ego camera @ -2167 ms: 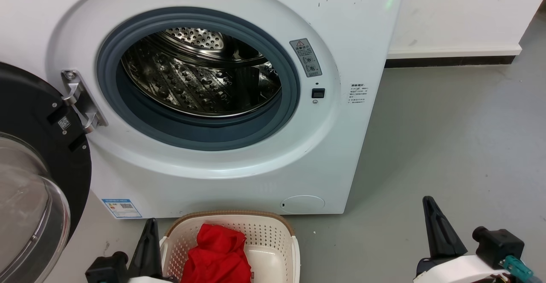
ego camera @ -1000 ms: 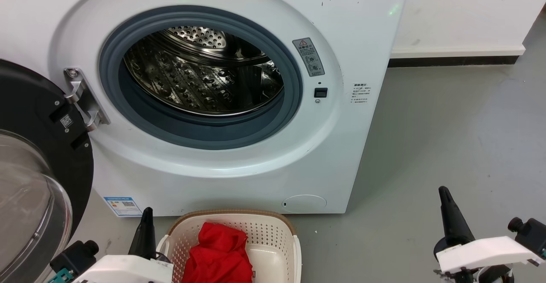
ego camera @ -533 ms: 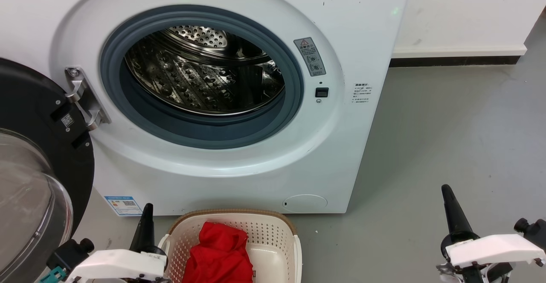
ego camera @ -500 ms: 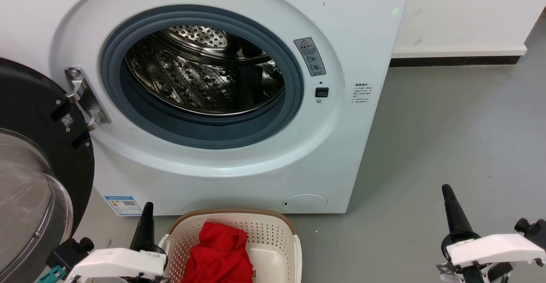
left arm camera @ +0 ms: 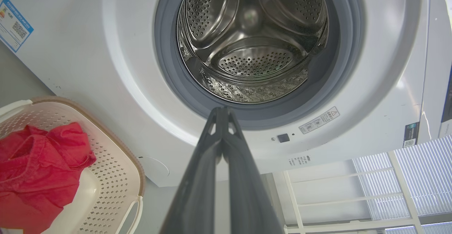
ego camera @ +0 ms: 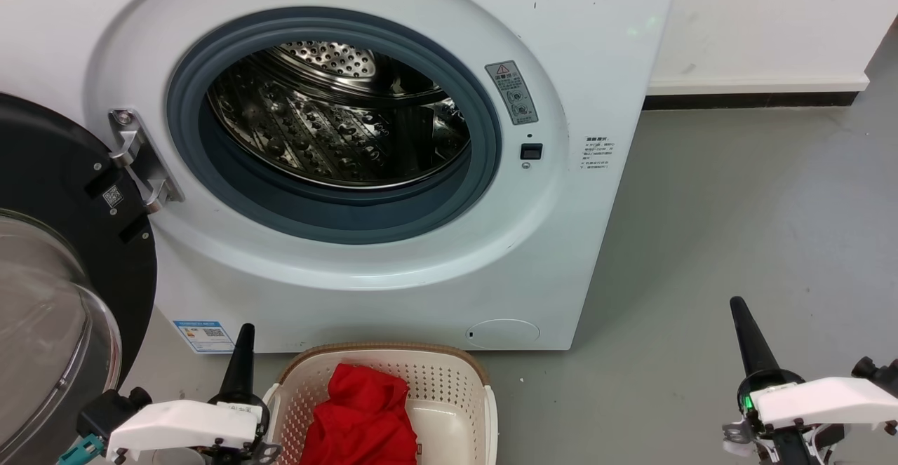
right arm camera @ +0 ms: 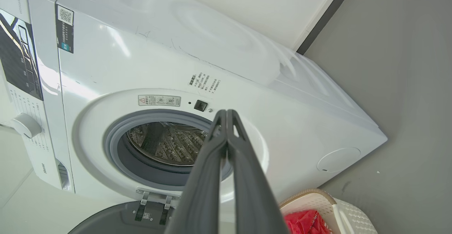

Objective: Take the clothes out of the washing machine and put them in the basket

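Red clothes heaped in basket on grey floor just before washer, shiny studded drum, door swung open beside left gripper, right gripper well apart, both clenched empty.

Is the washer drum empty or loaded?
Empty, as far as seen: the drum shows bare studded steel; the red clothes lie in the basket.

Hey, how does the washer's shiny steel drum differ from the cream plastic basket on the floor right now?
The shiny steel drum shows no clothing in what's visible; the cream plastic basket holds a red garment. The drum sits inside the white washing machine; the basket stands on the grey floor before it. Both are perforated.
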